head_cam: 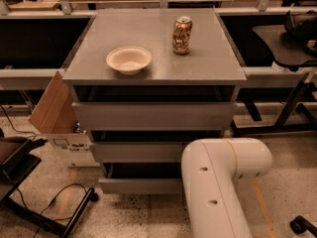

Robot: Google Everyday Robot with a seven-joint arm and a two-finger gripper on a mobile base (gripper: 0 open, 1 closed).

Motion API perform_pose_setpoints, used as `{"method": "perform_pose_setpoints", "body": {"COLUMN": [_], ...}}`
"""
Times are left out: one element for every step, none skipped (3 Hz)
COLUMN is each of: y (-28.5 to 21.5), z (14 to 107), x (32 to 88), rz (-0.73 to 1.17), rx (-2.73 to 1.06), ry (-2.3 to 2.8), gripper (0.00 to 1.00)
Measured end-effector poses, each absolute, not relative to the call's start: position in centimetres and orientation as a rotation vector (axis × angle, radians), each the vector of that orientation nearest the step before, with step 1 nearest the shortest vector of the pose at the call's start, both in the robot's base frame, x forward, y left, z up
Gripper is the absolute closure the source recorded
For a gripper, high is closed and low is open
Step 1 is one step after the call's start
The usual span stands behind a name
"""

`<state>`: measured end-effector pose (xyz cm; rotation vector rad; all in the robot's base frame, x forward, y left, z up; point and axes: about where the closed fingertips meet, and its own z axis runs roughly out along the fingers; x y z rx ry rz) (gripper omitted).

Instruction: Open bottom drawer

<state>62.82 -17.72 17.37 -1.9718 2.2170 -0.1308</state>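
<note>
One straight, level pull suits the bottom drawer (141,185); hand hidden behind arm (218,182), grip can't tell.

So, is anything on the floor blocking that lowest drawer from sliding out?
Only the robot's own white arm stands before the right end of the bottom drawer. The floor ahead of the rest looks bare. The gripper is out of view.

Grey bottom drawer (141,185); white arm (218,182) hiding jaws; cream bowl (129,59).
</note>
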Motion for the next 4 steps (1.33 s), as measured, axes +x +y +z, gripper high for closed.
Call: {"method": "perform_pose_setpoints", "body": {"y": [-18.2,-18.2,-18.2,-18.2], "z": [17.3,17.7,18.3,18.5], "x": [63.0,63.0,63.0,63.0], "rz": [-0.111,-0.111,-0.111,-0.111], "rx": [-1.968,-1.968,-1.968,-1.968], "ry": [2.248,2.248,2.248,2.248], "gripper": [0.64,0.88,1.00,1.00]}}
